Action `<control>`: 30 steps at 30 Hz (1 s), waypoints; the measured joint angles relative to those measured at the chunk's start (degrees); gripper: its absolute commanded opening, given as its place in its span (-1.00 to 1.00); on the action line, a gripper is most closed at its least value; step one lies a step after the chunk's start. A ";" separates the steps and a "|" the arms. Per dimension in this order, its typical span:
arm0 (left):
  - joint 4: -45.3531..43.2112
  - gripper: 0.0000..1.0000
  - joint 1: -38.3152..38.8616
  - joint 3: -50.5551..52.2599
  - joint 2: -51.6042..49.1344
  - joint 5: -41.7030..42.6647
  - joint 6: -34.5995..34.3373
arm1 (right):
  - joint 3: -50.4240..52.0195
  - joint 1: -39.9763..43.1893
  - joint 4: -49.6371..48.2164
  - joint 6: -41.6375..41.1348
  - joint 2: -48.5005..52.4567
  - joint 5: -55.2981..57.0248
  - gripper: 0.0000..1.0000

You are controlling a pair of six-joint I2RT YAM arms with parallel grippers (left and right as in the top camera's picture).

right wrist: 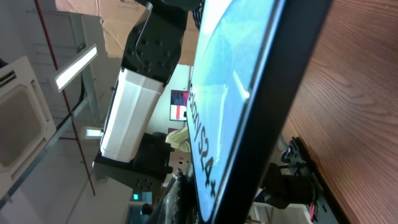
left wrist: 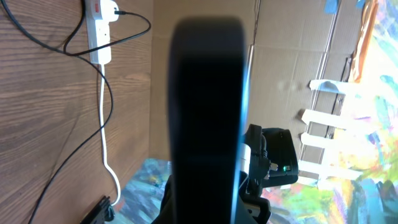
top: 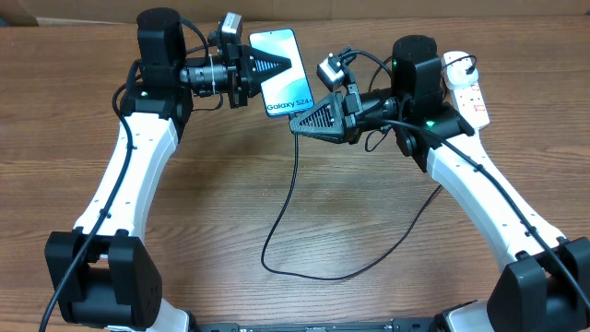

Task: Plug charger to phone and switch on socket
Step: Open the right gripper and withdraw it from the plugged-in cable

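The phone point(top: 281, 57) has a light-blue screen with dark "Galaxy S24+" text and is held up off the table. My left gripper point(top: 269, 65) is shut on it from the left. In the left wrist view its dark edge point(left wrist: 208, 112) fills the middle. My right gripper point(top: 309, 118) is closed at the phone's lower short edge. The black charger cable point(top: 281, 212) comes out from under it. The connector tip is hidden. The phone screen point(right wrist: 230, 106) slants through the middle of the right wrist view. The white socket point(top: 468, 85) lies at the far right and also shows in the left wrist view point(left wrist: 99, 28).
The charger cable loops over the table's middle towards the front point(top: 304, 275) and back up right to the socket. The socket's thick white cord point(left wrist: 104, 124) runs off the table edge. Brown cardboard point(top: 516, 9) lines the back.
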State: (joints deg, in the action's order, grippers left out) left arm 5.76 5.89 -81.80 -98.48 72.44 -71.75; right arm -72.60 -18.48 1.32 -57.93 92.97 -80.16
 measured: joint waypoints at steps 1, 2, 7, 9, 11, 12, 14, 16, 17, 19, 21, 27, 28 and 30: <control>-0.35 -0.92 0.00 0.00 0.00 0.13 0.15 | 0.00 0.00 -0.02 -0.28 0.00 0.07 -0.92; -0.55 -0.92 0.00 0.00 0.00 0.24 0.17 | 0.00 0.00 -0.02 -0.37 0.00 0.04 -0.92; -0.66 -0.92 0.00 0.00 0.00 0.79 0.33 | 0.00 0.00 -0.04 -0.55 0.00 0.04 -0.92; -0.66 -0.92 0.00 0.00 0.00 0.87 0.33 | 0.00 0.02 -0.04 -0.59 0.00 0.02 -0.92; -0.66 -0.92 0.00 0.00 0.00 1.03 0.33 | 0.00 0.02 0.00 -0.57 0.00 0.04 -0.85; -0.66 -0.92 0.00 0.00 0.00 1.05 0.35 | 0.00 0.02 -0.04 -0.57 0.00 0.07 -0.78; -0.63 -0.92 -0.04 0.00 0.00 1.09 0.59 | 0.00 0.07 -0.11 -0.66 0.00 0.76 -0.63; -0.48 -0.92 -0.28 0.00 -0.02 2.32 1.20 | -0.02 0.26 -0.31 -0.90 0.00 2.93 -0.58; -0.20 -0.92 -0.15 0.00 0.00 3.48 1.40 | -0.02 0.52 -0.63 -0.87 0.15 4.72 -0.50; -0.13 -0.92 0.63 0.00 0.00 4.52 1.79 | -0.02 0.92 -0.74 -0.92 0.22 6.29 -0.38; 0.02 -0.92 1.18 0.00 0.00 5.20 1.84 | -0.04 1.20 -0.70 -0.90 0.22 7.56 -0.35; 0.00 -0.92 0.72 0.00 0.00 5.31 2.05 | -0.04 1.25 -0.72 -0.96 0.31 8.85 -0.03; 0.02 -0.92 0.44 0.00 0.00 5.05 2.29 | -0.04 1.25 -0.68 -0.90 0.31 8.96 0.03; 0.04 -0.92 -0.07 0.00 0.00 4.07 3.19 | -0.04 1.25 -0.68 -1.07 0.31 9.03 0.14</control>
State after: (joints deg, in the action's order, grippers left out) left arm 5.80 5.82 -81.80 -98.48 76.51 -68.55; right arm -72.64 -17.23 0.64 -59.00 93.27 -71.13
